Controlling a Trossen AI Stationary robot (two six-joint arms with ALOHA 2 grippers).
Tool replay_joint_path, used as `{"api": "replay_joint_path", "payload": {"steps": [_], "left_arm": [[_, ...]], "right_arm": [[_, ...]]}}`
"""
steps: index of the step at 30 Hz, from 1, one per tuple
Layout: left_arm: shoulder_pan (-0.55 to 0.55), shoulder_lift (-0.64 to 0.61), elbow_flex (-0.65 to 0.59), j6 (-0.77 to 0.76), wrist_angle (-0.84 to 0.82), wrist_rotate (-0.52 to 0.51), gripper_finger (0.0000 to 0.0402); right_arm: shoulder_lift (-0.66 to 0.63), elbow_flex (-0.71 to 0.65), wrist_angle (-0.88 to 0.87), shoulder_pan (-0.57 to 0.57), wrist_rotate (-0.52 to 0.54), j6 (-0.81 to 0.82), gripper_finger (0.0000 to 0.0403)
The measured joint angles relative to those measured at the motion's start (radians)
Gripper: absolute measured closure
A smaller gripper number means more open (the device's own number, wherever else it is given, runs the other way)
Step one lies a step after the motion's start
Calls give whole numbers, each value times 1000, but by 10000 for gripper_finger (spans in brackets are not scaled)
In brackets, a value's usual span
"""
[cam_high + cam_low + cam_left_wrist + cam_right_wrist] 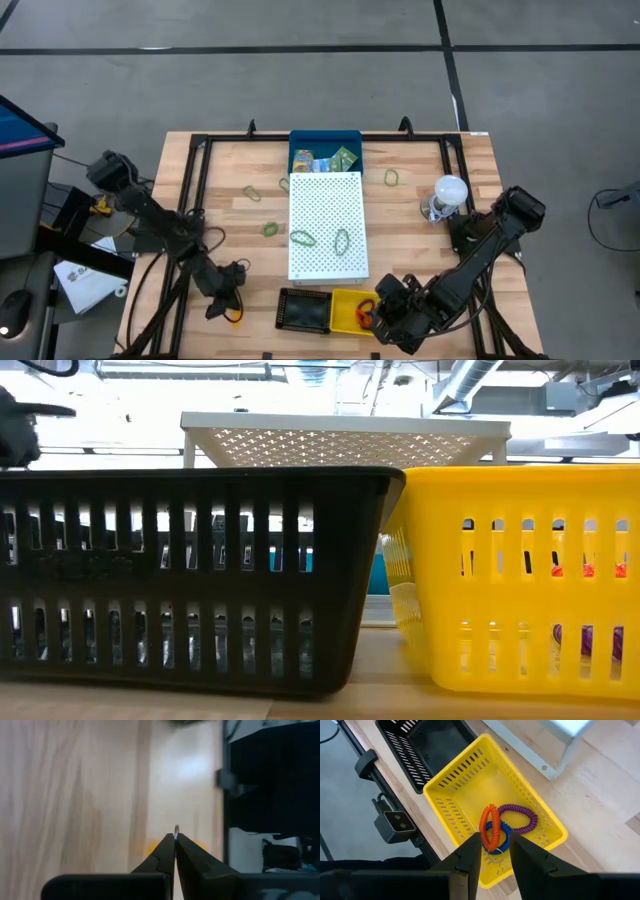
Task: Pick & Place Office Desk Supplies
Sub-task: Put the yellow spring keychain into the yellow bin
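Over the yellow basket (495, 815) at the table's near edge, your right gripper (495, 851) hung with its fingers apart, holding nothing. The right wrist view looked inside most clearly: three coiled bands lay there, an orange coil (490, 827) leaning on a blue coil (501, 837), with a purple coil (520, 817) touching them. The low view caught those only as slivers of colour through the slots (it mostly showed the black basket (190, 575) standing just beside the yellow one).

From the high view you could count four green rubber bands on bare wood and two more on the white perforated board (327, 195); the printed packets (325, 160) sat in the blue bin (325, 138) at the far end.

Your left gripper (175, 836) was moving a little above the wood left of the black basket, fingers pressed together; whether it pinched the orange smudge beneath, you couldn't tell.
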Motion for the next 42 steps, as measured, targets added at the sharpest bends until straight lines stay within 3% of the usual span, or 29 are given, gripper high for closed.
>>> {"api": "replay_joint_path", "payload": {"steps": [6, 12, 19, 24, 32, 37, 42], "left_arm": [[113, -238, 0, 119, -111, 28, 401], [301, -471, 5, 194, -138, 28, 401], [500, -537, 126, 340, -141, 74, 401], [619, -438, 299, 482, -106, 114, 401], [796, -73, 628, 695, -107, 267, 401], [819, 158, 783, 728, -103, 359, 401], [803, 362, 840, 712, -41, 475, 401]], "right_arm": [[-7, 1, -30, 3, 17, 0, 305], [-14, 0, -59, 10, 25, 4, 305], [-17, 0, -98, 15, 26, 0, 305], [-36, 0, -151, 27, 47, 0, 305], [-52, 0, -229, 48, 51, -2, 305], [-78, 0, -289, 71, 51, 0, 305], [-79, 0, -315, 75, 51, 0, 305]]}}
